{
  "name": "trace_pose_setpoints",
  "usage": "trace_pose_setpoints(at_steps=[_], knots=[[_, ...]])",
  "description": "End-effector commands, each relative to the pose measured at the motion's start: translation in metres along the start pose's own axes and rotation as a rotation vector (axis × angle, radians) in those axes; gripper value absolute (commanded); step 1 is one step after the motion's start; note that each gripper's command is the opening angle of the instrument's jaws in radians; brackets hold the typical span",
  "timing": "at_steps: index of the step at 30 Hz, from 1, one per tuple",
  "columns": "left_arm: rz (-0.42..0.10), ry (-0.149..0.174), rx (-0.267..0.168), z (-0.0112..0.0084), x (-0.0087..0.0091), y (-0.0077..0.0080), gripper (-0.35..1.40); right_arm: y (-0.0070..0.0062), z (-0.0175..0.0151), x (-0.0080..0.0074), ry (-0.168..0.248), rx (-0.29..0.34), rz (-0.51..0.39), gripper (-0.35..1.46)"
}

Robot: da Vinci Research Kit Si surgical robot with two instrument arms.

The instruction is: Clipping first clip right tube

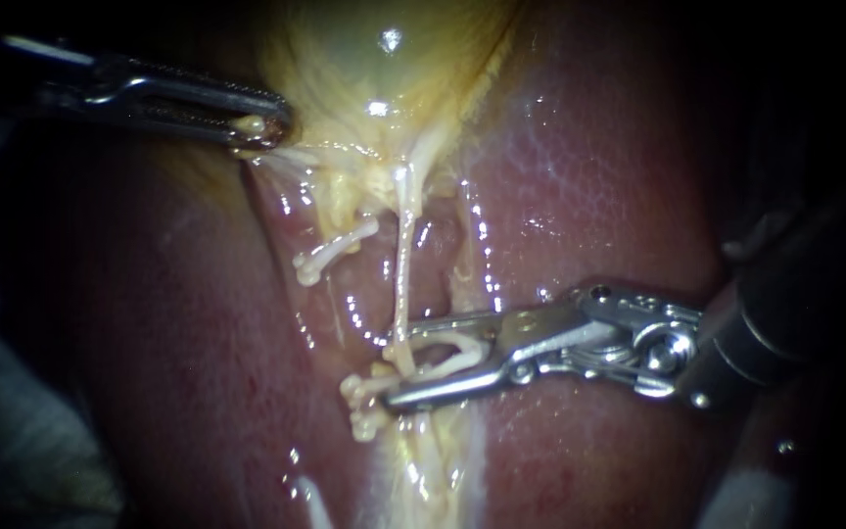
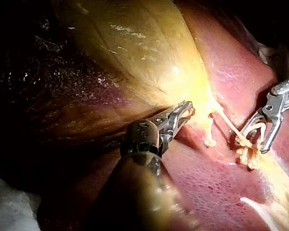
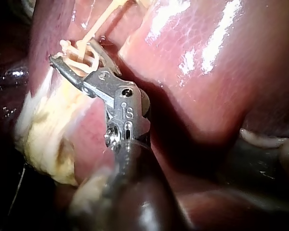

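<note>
Straddling the right tube (image 1: 402, 279): my right tool (image 1: 401, 364), jaws holding an open clip (image 1: 447, 353).
Thin, pale and taut, the tube descends from the gallbladder (image 1: 384, 88); bare liver (image 1: 619, 196) lies open either side. My left tool (image 1: 276, 124) grips the gallbladder's edge.

In the endoscope view the light is strongest in the middle, where the gallbladder (image 1: 384, 69) and the liver (image 1: 599, 176) shine with small white glints on their wet surfaces. The edges sink into near black, and the shaft of the left instrument (image 1: 281, 122) lies half in darkness. The metal of the right instrument (image 1: 401, 364) throws hard highlights, and the pale clip (image 1: 452, 355) in its jaws and the tube (image 1: 401, 274) stand out bright against the darker red. In the left wrist view the gallbladder is brightly lit beside deep shadow, and in the right wrist view broad streaks of glare cross the liver, with black shadow beside the instrument's shaft.
</note>
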Motion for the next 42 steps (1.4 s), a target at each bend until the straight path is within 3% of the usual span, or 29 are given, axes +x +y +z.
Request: trace_pose_setpoints(at_steps=[1, 19, 30, 39, 42], knots=[[0.000, 0.000, 0.000, 0.0000, 0.0000, 0.0000, -0.35, 0.0000, 0.0000, 0.0000, -0.002, 0.000, 0.003, 0.48], [0.000, 0.000, 0.000, 0.0000, 0.0000, 0.0000, -0.35, 0.0001, -0.0004, -0.0010, 0.000, 0.025, 0.056, 0.45], [0.000, 0.000, 0.000, -0.0001, 0.0000, 0.0000, -0.35, 0.0011, -0.0037, -0.0014, -0.065, 0.002, 0.053, 0.46], [0.000, 0.000, 0.000, -0.0001, 0.0000, 0.0000, -0.35, 0.0018, -0.0039, -0.0020, -0.115, -0.027, 0.048, 0.46], [0.000, 0.000, 0.000, -0.0001, 0.0000, 0.0000, -0.35, 0.0023, -0.0039, -0.0022, -0.115, -0.034, 0.045, 0.47]])
